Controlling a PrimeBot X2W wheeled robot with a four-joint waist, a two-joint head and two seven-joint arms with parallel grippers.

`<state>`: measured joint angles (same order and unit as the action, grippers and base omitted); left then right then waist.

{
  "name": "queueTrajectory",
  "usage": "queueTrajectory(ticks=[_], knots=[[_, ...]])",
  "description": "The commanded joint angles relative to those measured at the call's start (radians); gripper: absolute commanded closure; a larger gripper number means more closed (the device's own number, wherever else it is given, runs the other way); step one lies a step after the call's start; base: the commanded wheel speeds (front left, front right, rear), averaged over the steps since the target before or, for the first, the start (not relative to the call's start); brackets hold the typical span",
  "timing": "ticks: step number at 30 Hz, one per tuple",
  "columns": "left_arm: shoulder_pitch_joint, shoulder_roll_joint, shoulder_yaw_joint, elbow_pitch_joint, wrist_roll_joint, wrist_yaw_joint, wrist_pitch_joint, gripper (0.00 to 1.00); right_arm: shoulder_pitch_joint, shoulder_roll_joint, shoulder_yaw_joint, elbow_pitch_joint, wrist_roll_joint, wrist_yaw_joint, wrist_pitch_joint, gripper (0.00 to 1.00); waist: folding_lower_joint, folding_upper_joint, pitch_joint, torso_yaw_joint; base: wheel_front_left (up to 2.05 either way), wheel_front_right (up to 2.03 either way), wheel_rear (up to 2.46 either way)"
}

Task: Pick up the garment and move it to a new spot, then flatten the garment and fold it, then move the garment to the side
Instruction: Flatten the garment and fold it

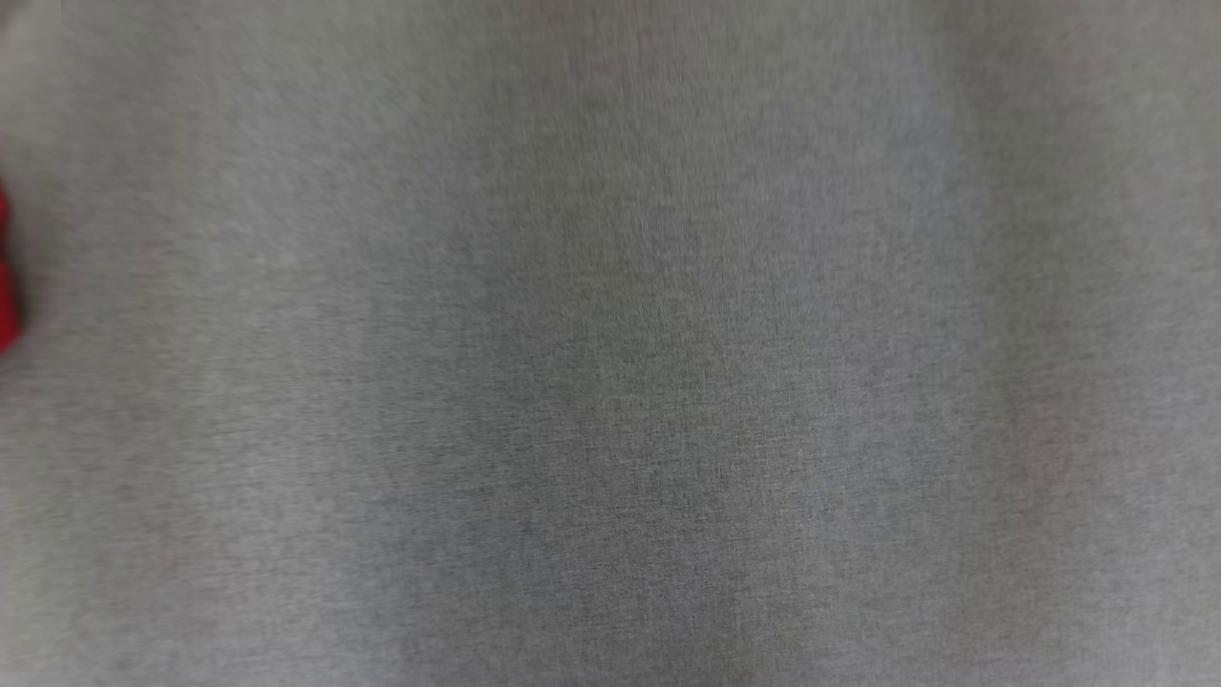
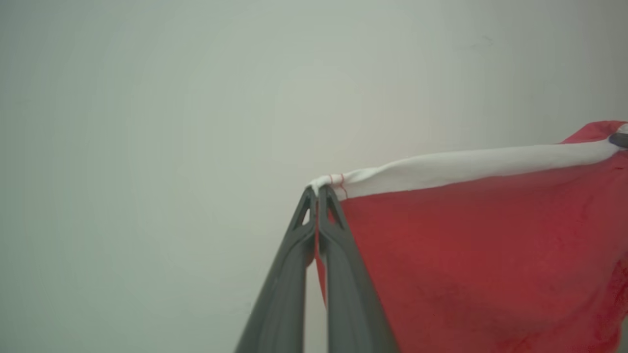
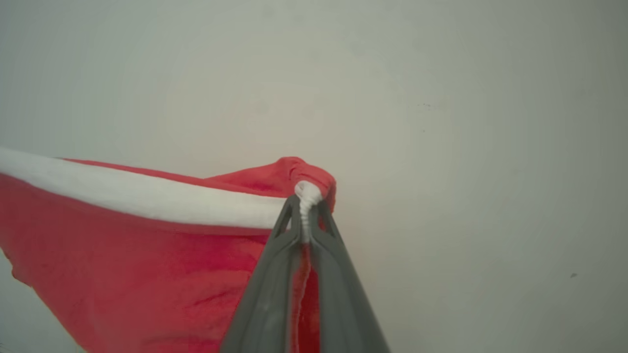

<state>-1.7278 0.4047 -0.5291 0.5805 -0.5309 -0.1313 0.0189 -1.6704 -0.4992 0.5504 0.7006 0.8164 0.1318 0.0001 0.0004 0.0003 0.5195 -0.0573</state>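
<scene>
The garment (image 2: 471,260) is red cloth with a white band along one edge. In the left wrist view my left gripper (image 2: 317,192) is shut on one end of that white band, and the cloth stretches away to the right. In the right wrist view my right gripper (image 3: 308,198) is shut on the other end of the band, where the garment (image 3: 122,255) bunches over the fingertips and spreads to the left. The band runs taut between the two grippers. A sliver of the red garment (image 1: 6,277) shows at the left edge of the blurred head view.
A plain pale grey surface (image 1: 610,363) lies across the blurred head view. Behind the cloth in both wrist views there is a bare pale surface (image 2: 171,122).
</scene>
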Motion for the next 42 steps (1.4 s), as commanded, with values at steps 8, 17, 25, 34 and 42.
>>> queueTrajectory(ticks=[8, 17, 25, 34, 42], knots=[[-0.186, -0.018, -0.103, 0.154, -0.051, 0.002, -0.075, 1.00, -0.143, 0.000, 0.062, 0.087, 0.016, -0.002, -0.029, 1.00, -0.0004, -0.0003, 0.124, -0.020, 0.00, 0.00, 0.00], [-0.132, 0.004, -0.213, 0.206, -0.141, 0.002, -0.168, 1.00, -0.086, -0.040, 0.184, 0.042, 0.092, -0.002, -0.053, 1.00, -0.0004, -0.0003, 0.129, -0.026, 0.00, 0.00, 0.00], [0.149, 0.064, -0.246, 0.114, -0.248, 0.012, -0.260, 1.00, 0.143, -0.140, 0.317, -0.122, 0.203, -0.002, -0.120, 1.00, -0.0004, -0.0003, 0.014, -0.025, 0.00, 0.00, 0.00], [0.647, 0.164, -0.169, -0.212, -0.313, 0.167, -0.285, 1.00, 0.481, -0.268, 0.388, -0.310, 0.291, -0.002, -0.208, 1.00, -0.0004, -0.0003, -0.126, -0.032, 0.00, 0.00, 0.00], [1.140, 0.231, -0.091, -0.559, -0.327, 0.326, -0.284, 1.00, 0.809, -0.323, 0.363, -0.423, 0.328, -0.002, -0.255, 1.00, -0.0004, -0.0003, -0.211, -0.039, 0.00, 0.00, 0.00]])
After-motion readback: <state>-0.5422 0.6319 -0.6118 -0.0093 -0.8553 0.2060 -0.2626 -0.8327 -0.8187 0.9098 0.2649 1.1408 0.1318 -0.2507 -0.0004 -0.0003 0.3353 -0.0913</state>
